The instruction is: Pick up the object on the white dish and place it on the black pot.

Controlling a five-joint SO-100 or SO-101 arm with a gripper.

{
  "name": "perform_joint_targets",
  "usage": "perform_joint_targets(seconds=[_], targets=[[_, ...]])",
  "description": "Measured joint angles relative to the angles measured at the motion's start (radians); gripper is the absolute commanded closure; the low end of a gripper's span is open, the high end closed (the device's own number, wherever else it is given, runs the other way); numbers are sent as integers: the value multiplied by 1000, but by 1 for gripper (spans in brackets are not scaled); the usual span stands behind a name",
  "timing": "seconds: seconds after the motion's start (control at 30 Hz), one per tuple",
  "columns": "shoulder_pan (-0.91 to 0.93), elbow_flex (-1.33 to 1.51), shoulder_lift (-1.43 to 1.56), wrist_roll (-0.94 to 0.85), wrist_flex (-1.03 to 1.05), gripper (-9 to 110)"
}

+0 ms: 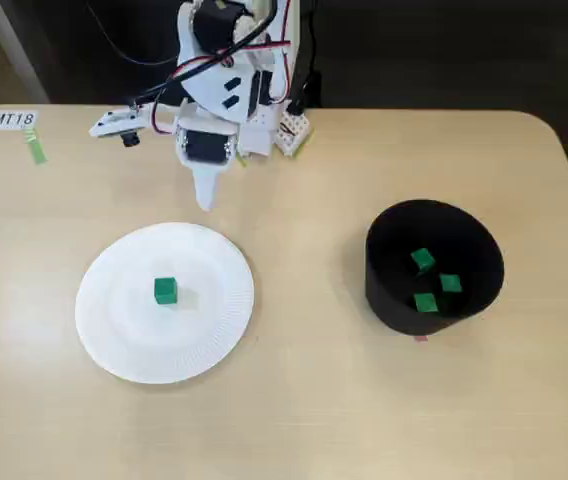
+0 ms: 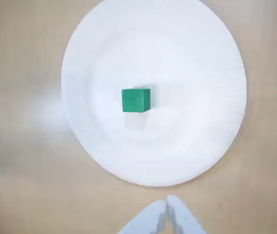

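White two-finger gripper [image 2: 167, 214] clenched, tips together, holding nothing, above bare table near the plate's rim. Small bright green cube [image 2: 136, 100] sits flat mid round white paper plate [image 2: 202, 136], no long axis; matte black round tub [image 1: 389, 290] well apart.

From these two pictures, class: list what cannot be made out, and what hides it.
1. Small paper label: out of frame in the wrist view.
2. Matte black round pot: out of frame in the wrist view.
3. White gripper: cut off by the wrist view's bottom edge.
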Motion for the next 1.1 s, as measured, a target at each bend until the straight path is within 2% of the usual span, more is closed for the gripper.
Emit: perform_joint_targets(seconds=[0.27,0.6,0.8,1.1], targets=[[69,-255,-295,-101,143,101],[92,-318,-509,-87,112,101],[91,-318,-535,-89,66,84],[104,-356,-588,-91,52,74]])
